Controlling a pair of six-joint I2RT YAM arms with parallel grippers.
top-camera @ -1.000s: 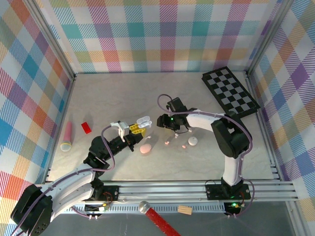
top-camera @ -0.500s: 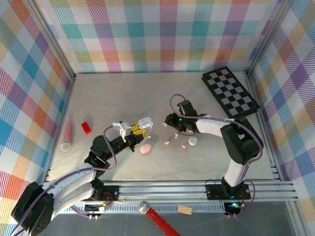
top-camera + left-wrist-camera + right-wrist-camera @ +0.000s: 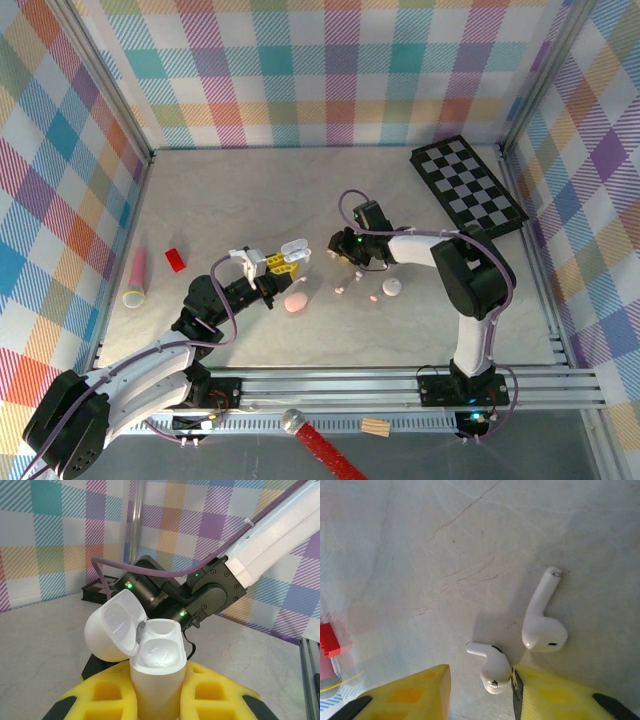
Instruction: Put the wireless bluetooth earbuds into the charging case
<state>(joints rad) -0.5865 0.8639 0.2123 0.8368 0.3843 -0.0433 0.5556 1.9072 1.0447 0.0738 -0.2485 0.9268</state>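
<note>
My left gripper [image 3: 158, 692] is shut on a white charging case [image 3: 158, 655], held upright with its lid flipped open to the left and both wells empty. From above, the case [image 3: 293, 247] hangs over the table's middle. My right gripper [image 3: 350, 260] points down at the table just right of it. Two white earbuds lie under it. One earbud [image 3: 494, 667] sits between the open yellow fingers, touching the right finger [image 3: 555, 692] and apart from the left one. The other earbud [image 3: 542, 625] lies just beyond the right fingertip.
A pink case [image 3: 296, 303] and a white case [image 3: 392, 287] lie near the front, with two small pink buds [image 3: 340, 291] [image 3: 374, 297] between them. A checkerboard [image 3: 468, 185] sits back right. A red brick [image 3: 176, 259] and pink microphone [image 3: 135, 278] lie left.
The right gripper's jaws have narrowed around the earbud, and its wrist shifted right, then slightly back left. The left arm and the case have stayed put.
</note>
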